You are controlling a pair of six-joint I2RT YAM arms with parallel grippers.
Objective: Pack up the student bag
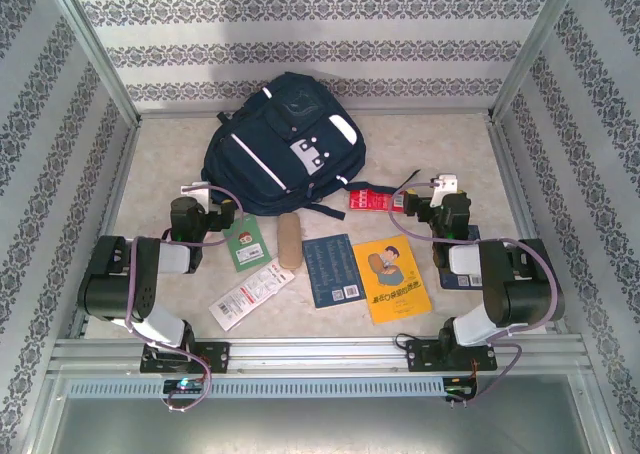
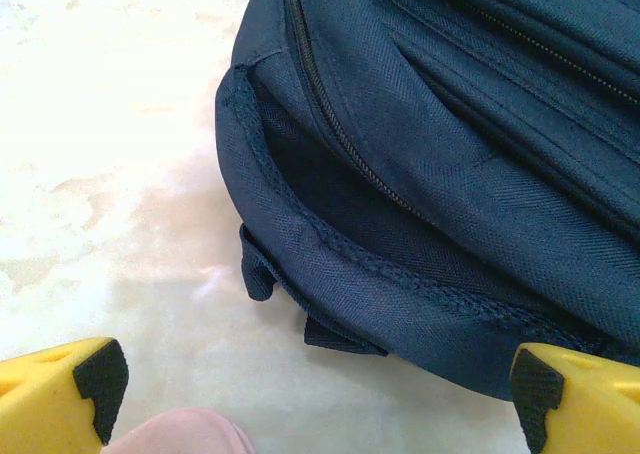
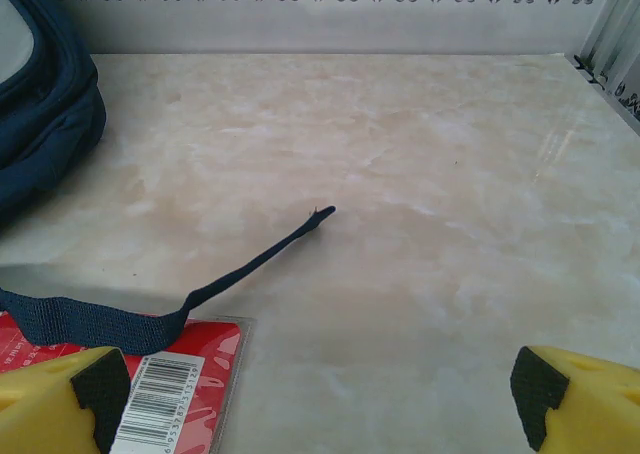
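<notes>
- We're just starting: left pincer (image 2: 315, 389) and right pincer (image 3: 315, 394) both gape empty, books (image 1: 331, 269) loose on the surface (image 1: 450, 144).
- Next we probably need the bag (image 1: 285, 144) unzipped.

student bag (image 1: 285, 144) blocks upper centre of the top view; bare table (image 1: 450, 149) at upper right and upper left gives free passage. Lower centre is cluttered: green card (image 1: 243, 242), tan oblong item (image 1: 290, 239), white packet (image 1: 250, 294), blue book (image 1: 333, 269), yellow book (image 1: 392, 279), red packet (image 1: 370, 202). Right wrist view: loose strap (image 3: 250, 264) crosses the red packet at lower left, open tabletop elsewhere.
</notes>
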